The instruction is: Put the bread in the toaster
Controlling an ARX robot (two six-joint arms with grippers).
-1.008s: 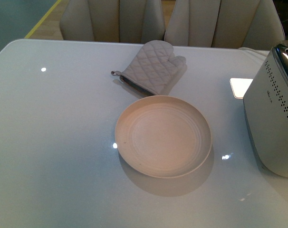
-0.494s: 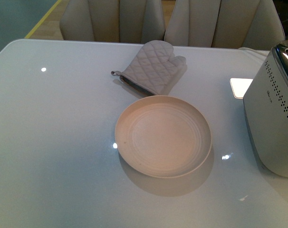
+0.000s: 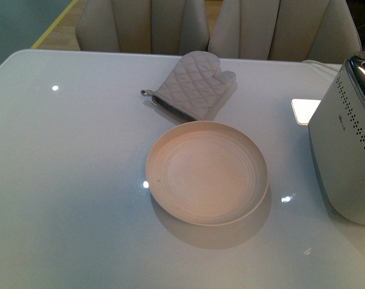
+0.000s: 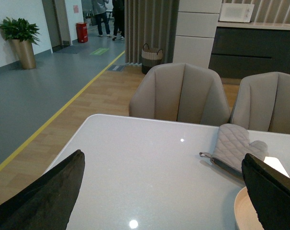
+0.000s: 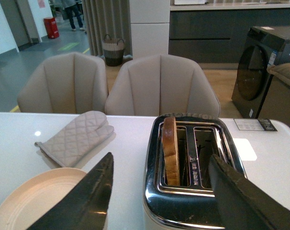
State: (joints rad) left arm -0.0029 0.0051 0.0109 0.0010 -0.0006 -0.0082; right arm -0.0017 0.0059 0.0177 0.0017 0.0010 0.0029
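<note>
- The table point(image 3: 68, 180) is seen as a wide, glossy white surface carrying everything; two beige chairs point(image 3: 140, 24) are placed behind it.
- The toaster point(image 5: 193, 191), taken here as the landmark, is a boxy white-grey body with a chrome top and two slots; in the front view it is cut by the picture edge.
- The plate point(image 3: 206, 173), round and cream, is found beside the toaster, on the side of the robot's left arm, and nothing lies in it.
- The oven mitt point(image 3: 194, 84), quilted and grey, is laid beyond the plate, farther from the toaster.
- The bread point(image 5: 170, 151) is seen upright in the toaster slot nearer the plate, with its crust edge above the chrome rim, so the task is judged as practically done.
- The bread is judged light, soft and crumbly; if it must be moved, it is best taken gently by the upper crust, which is stiffer.
- The right gripper point(image 5: 166, 201) is held back on the robot's side of the toaster with its fingers spread wide, holding nothing.
- The left gripper point(image 4: 164, 196) is held far from the toaster, over the table, also spread wide and empty.
</note>
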